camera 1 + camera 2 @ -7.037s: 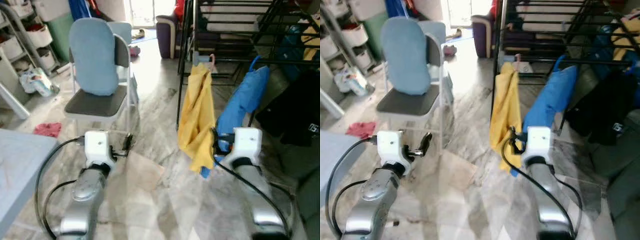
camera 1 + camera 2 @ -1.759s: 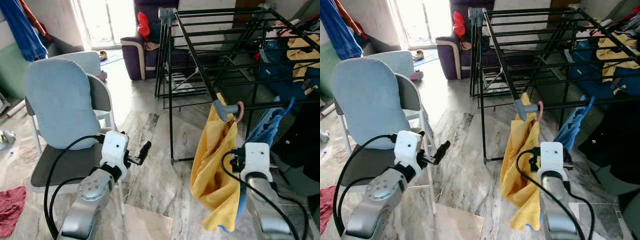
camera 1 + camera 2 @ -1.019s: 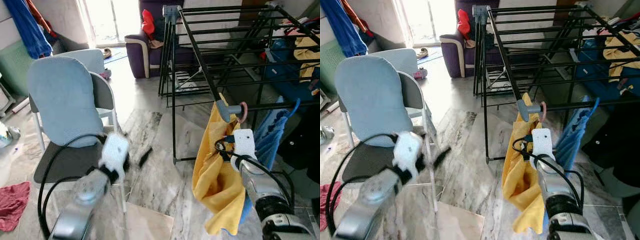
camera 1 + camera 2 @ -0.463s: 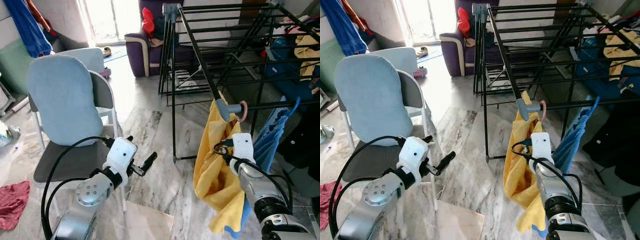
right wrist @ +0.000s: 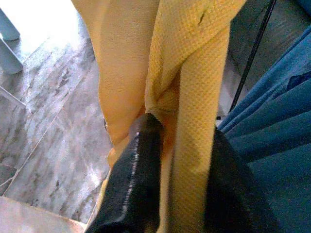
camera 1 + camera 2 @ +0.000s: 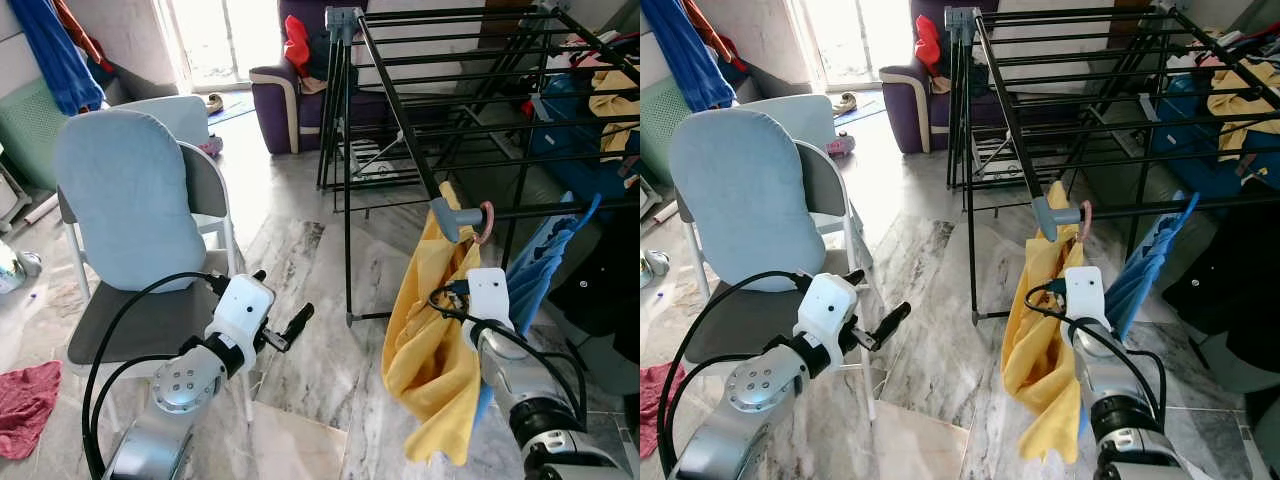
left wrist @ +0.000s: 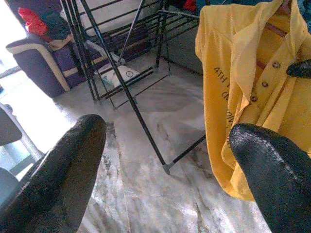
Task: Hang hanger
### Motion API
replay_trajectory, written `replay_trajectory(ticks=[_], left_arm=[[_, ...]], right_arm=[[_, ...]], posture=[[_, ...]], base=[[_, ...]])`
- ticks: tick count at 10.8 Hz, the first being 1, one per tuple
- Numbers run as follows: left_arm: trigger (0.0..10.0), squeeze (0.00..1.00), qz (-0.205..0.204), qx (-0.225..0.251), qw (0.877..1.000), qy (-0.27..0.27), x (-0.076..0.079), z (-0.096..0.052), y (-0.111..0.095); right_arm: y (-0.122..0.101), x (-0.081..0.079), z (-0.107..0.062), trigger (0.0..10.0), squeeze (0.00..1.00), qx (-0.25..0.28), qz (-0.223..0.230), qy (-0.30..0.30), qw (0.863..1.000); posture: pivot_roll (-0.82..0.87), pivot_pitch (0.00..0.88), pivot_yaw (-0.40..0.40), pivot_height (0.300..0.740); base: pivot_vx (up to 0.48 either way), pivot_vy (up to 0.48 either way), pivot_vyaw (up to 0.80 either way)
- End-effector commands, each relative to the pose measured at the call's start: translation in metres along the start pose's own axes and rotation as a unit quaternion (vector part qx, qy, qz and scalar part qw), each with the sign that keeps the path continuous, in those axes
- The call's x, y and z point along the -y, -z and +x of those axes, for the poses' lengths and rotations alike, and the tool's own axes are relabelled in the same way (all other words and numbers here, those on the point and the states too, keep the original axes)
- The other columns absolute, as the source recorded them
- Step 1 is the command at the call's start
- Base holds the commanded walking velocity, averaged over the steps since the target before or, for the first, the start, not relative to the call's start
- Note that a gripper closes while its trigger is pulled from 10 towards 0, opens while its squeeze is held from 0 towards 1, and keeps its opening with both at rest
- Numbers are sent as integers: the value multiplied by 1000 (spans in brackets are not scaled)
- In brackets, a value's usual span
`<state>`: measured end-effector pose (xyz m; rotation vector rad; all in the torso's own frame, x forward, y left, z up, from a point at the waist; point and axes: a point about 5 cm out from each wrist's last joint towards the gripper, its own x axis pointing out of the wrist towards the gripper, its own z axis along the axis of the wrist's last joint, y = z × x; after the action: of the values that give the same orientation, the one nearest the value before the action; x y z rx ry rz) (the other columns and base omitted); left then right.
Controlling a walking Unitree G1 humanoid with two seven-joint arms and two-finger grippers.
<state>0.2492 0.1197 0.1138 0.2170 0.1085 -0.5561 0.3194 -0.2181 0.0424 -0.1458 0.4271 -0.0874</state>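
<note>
The right end effector [image 5: 175, 194] is pinching the yellow shirt [image 6: 430, 330], steadying it while its hanger [image 6: 462, 215] is hooking onto the drying rack [image 6: 440, 110]; the left end effector [image 7: 165, 160] is hovering spread, idle.

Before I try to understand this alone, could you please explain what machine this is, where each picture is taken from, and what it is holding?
This is a humanoid robot with two silver arms, each ending in a claw of two long black fingers. The two wide pictures come from a stereo camera on its head, looking forward and down. The other two come from cameras on its wrists, looking along the fingers.

The right claw is shut on a yellow buttoned shirt, which hangs on a pink plastic hanger at a black metal drying rack. A blue garment hangs beside the shirt. The left claw is open and holds nothing; it is raised over the marble floor, near a grey folding chair with a light blue cushion. A red cloth lies on the floor.
</note>
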Motion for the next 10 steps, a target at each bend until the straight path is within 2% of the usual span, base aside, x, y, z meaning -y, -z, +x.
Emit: replay_trajectory(ticks=[1,6,8,9,10], left_arm=[[10000,0,13,10,1000,2,1,0,-5],[10000,0,15,27,999,-45,-7,4,-9],[10000,0,17,37,998,-57,-7,4,-12],[10000,0,18,45,997,-59,-5,3,-14],[10000,0,17,47,997,-65,-6,2,-14]], right_arm=[[-7,1,0,0,0,21,4,6,1000],[-13,-2,-10,0,0,72,-8,7,997],[-29,0,-20,0,0,129,7,25,991],[-29,1,-29,4627,0,141,13,26,990],[-26,6,-38,10000,0,148,14,33,988]], posture=[[-48,0,6,740],[-62,0,4,740],[-56,0,8,740],[-54,0,7,740],[-54,0,7,740]], base=[[0,0,0],[0,0,0],[0,0,0],[0,0,0],[0,0,0]])
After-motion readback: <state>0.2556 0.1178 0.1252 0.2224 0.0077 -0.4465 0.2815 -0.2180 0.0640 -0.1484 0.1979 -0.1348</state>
